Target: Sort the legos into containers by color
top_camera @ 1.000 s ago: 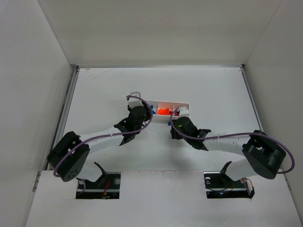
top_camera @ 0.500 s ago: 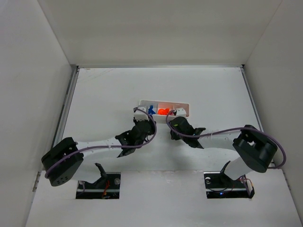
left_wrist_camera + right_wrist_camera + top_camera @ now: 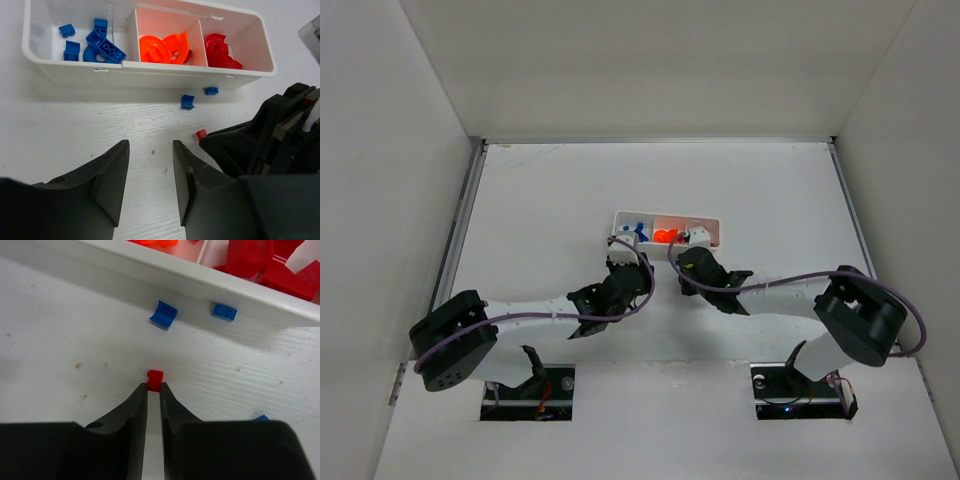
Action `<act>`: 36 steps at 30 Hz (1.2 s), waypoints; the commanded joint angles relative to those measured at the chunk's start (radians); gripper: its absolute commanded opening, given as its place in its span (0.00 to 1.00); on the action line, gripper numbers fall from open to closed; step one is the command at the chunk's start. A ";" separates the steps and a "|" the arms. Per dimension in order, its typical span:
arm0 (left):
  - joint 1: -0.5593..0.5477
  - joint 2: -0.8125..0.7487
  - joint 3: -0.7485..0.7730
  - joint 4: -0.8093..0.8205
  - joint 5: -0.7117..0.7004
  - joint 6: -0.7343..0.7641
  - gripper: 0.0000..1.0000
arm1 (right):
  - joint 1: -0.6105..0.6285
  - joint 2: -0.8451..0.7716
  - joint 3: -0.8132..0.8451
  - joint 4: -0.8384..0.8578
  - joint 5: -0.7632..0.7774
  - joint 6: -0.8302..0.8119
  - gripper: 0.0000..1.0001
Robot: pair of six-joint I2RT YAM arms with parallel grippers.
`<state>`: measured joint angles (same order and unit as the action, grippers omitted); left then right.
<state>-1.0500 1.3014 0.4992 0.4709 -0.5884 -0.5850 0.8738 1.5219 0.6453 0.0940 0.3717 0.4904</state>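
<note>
The white three-compartment tray (image 3: 665, 215) (image 3: 150, 75) holds blue legos (image 3: 95, 45) on the left, orange legos (image 3: 165, 47) in the middle and red legos (image 3: 220, 50) on the right. My right gripper (image 3: 154, 386) is shut on a tiny red lego (image 3: 154, 379) (image 3: 201, 134) on the table just in front of the tray. Two small blue legos (image 3: 164, 314) (image 3: 223, 311) lie by the tray's near wall. A third blue piece (image 3: 260, 417) peeks out beside the right finger. My left gripper (image 3: 150, 147) is open and empty, low over bare table, left of the right gripper.
The tray wall (image 3: 175, 275) stands close in front of the right fingers. The two gripper heads (image 3: 615, 285) (image 3: 695, 268) sit close together near the tray. White walls enclose the table on all sides.
My left gripper has drawn back from the tray's left end toward the near side, uncovering the blue compartment. My right gripper has dipped slightly and stays low before the tray.
</note>
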 commanded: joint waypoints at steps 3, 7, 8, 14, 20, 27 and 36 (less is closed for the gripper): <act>-0.014 0.010 -0.004 0.028 -0.024 -0.021 0.37 | 0.020 -0.112 0.002 0.058 0.035 0.000 0.19; -0.028 0.030 0.010 0.028 -0.016 -0.032 0.38 | -0.005 -0.190 -0.001 0.059 0.035 -0.009 0.19; -0.032 0.036 0.016 0.028 -0.016 -0.033 0.38 | -0.023 -0.207 0.005 0.055 0.035 -0.013 0.19; -0.054 0.091 0.056 0.029 -0.013 -0.030 0.38 | -0.138 -0.246 0.051 0.027 0.030 -0.030 0.20; -0.063 0.157 0.108 0.034 -0.010 -0.016 0.38 | -0.238 -0.180 0.100 0.047 0.019 -0.052 0.21; -0.072 0.274 0.194 0.037 -0.002 0.010 0.38 | -0.275 -0.186 0.074 0.102 0.003 -0.052 0.43; -0.054 0.429 0.300 0.002 -0.007 0.022 0.37 | -0.267 -0.360 -0.071 0.116 0.029 0.028 0.42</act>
<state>-1.1130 1.7096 0.7448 0.4747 -0.5835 -0.5766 0.6025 1.2304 0.6071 0.1589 0.3832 0.4736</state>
